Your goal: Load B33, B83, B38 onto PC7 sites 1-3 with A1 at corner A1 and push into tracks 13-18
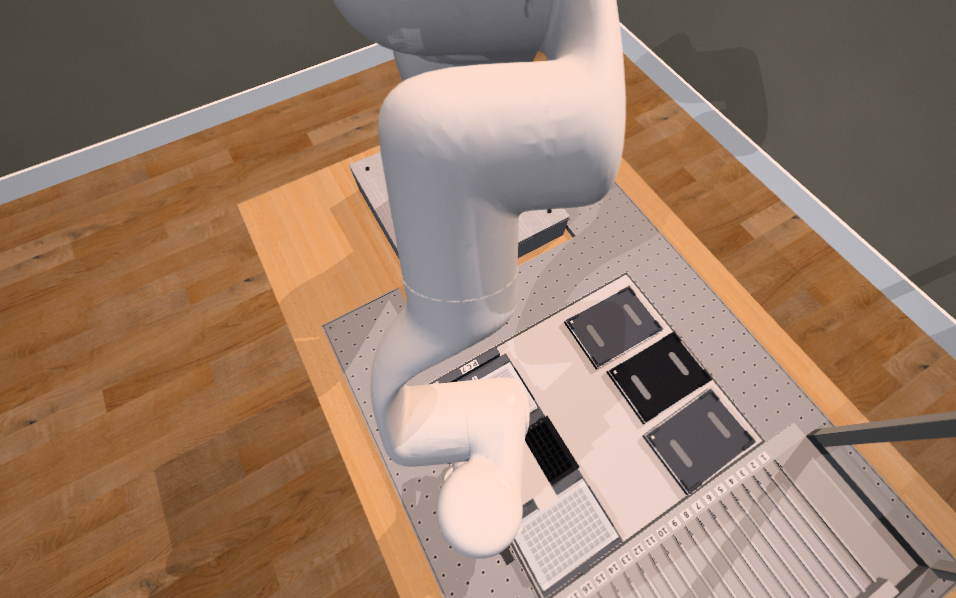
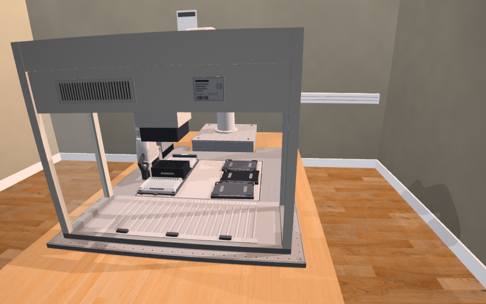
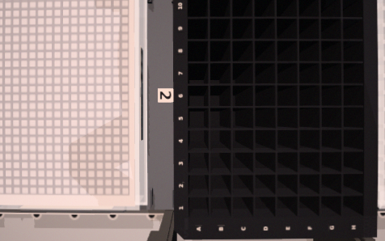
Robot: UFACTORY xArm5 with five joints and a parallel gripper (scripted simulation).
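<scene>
Carrier PC7 (image 1: 486, 358) (image 2: 157, 193) (image 3: 161, 162) lies on the apron before the high-numbered tracks, outside the rails (image 1: 791, 523) (image 2: 172, 215). White B33 (image 1: 504, 376) (image 3: 65, 101) is on site 1 by the handle. Black deep-well B83 (image 1: 551, 449) (image 2: 171, 168) (image 3: 275, 121) is on site 2 and looks level; its seating is hidden. Pale B38 (image 1: 566, 532) (image 2: 160, 184) lies on site 3. My gripper (image 2: 147, 172) is open beside B83, low at the carrier's outer long side, holding nothing; the far finger is hidden behind B83. Row A of B83 faces B33.
Nests S1 (image 1: 613, 326) (image 2: 240, 165), S2 (image 1: 659, 373) (image 2: 239, 175) and S3 (image 1: 700, 440) (image 2: 233, 189) are empty, across the apron (image 1: 592, 465) (image 2: 200, 179). The instrument's grey housing (image 2: 161, 89) and posts stand over the rails. A dark pipetting head (image 2: 159, 134) hangs beneath it.
</scene>
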